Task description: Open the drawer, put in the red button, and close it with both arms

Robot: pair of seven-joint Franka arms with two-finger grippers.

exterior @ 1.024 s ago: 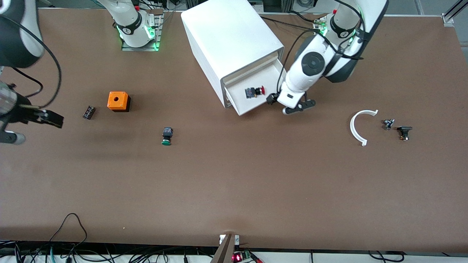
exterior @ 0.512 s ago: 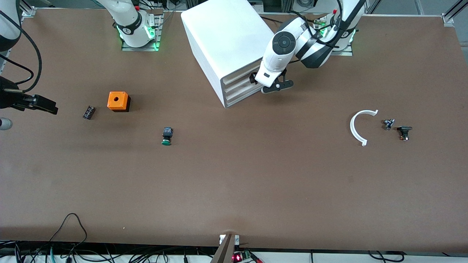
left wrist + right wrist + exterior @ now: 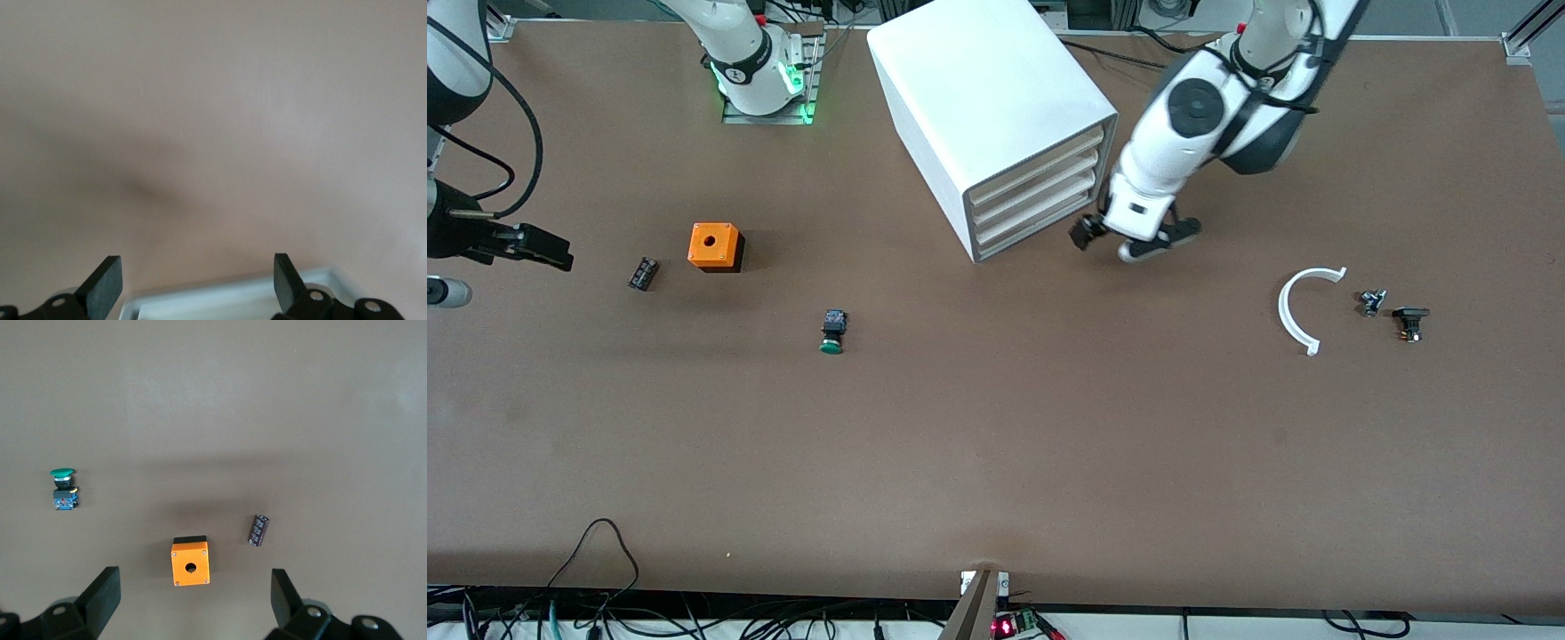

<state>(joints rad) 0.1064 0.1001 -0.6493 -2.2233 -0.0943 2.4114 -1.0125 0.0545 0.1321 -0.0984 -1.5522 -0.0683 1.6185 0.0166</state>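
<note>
A: Which step is this?

B: The last one, I'd judge. The cabinet [image 3: 996, 116] shows all four drawer fronts flush, so nothing is open. The red button is not visible in any view; most likely it is shut inside, though that is a guess.

A: Where are the arms?

B: The left end effector [image 3: 1129, 242] hangs over the desk [image 3: 996, 444] just in front of the cabinet's drawers, fingers [image 3: 103, 287] spread and holding nothing. The right end effector [image 3: 543, 249] waits over the desk's right-arm end, well apart from the cabinet, fingers [image 3: 100, 597] also spread and empty.

A: And next?

B: Little, probably: both arms need only pull clear.

A: Materials?

B: The cabinet is a smooth white boxy shell with pale ribbed fronts; the desk is matte brown. Toward the right arm's end from the cabinet lie a green button [image 3: 832, 331], an orange box [image 3: 715, 246] with a round hole, and a small dark cylinder [image 3: 643, 273].
</note>
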